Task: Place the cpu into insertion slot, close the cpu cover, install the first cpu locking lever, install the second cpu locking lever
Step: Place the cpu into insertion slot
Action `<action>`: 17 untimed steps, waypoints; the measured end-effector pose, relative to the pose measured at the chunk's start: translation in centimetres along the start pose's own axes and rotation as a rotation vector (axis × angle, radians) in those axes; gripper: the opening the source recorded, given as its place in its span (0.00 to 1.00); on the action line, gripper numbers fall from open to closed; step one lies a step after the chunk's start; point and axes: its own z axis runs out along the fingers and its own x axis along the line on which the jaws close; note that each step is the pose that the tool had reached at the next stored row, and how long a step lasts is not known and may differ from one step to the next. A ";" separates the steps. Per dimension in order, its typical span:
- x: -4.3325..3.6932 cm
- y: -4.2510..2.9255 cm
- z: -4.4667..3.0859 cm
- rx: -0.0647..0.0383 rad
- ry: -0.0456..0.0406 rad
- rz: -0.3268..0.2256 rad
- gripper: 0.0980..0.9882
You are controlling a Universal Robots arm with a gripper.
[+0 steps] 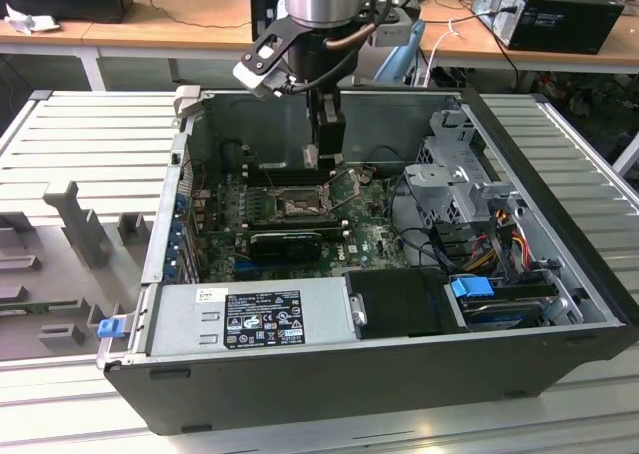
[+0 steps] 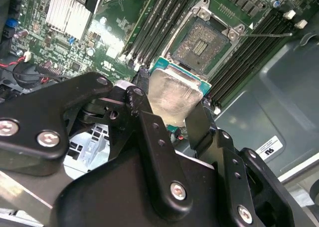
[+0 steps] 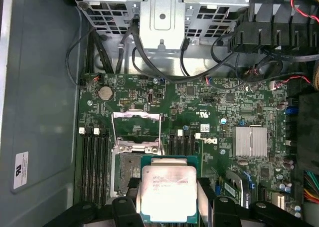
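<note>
Fingers (image 2: pixel 197 123) wide apart, clamped on two opposite edges of the cpu (image 2: pixel 172 100). The chip is held flat w/ its silver top facing both wrist cams. Gripper (image 3: pixel 168 203) has nothing else in it. Cpu (image 3: pixel 167 192) hangs above the board, just beside the insertion slot (image 3: pixel 127 169) and overlapping one edge of it in the first wrist view. It's not seated, and the dark pin field (image 2: pixel 202 45) lies bare.

Arm (image 1: pixel 319 0) comes down near-vertical from above into the open pc case (image 1: pixel 559 190). The gripper (image 1: pixel 324 140) sits over the socket area (image 1: pixel 300 207), toward the back of the board as the exterior view shows it.

Cpu cover (image 3: pixel 135 115) is flipped up and open on the drive cage side of the slot. A thin lever wire (image 2: pixel 271 35) sticks out past the slot's corner.

Room:
- Memory slots (image 3: pixel 94 162) run close along both sides of the socket.
- Silver heatsink (image 3: pixel 250 141) is well apart.
- Drive cage (image 1: pixel 449 170) and its cables are off to the exterior view's right.
- Psu box (image 1: pixel 250 319) is at the near wall.
- Space straight above the socket is open.

Case rests on a grey ribbed table (image 1: pixel 90 125).
</note>
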 end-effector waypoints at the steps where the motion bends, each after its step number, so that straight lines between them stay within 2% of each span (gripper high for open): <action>1: 0.00 -0.01 0.06 0.003 0.0000 0.000 0.49; 9: 0.00 -0.18 0.74 0.007 0.0001 0.001 0.49; 13: 0.04 -0.29 1.13 0.008 -0.0023 0.034 0.49; 17: 0.05 -0.31 1.31 0.008 -0.0027 0.039 0.49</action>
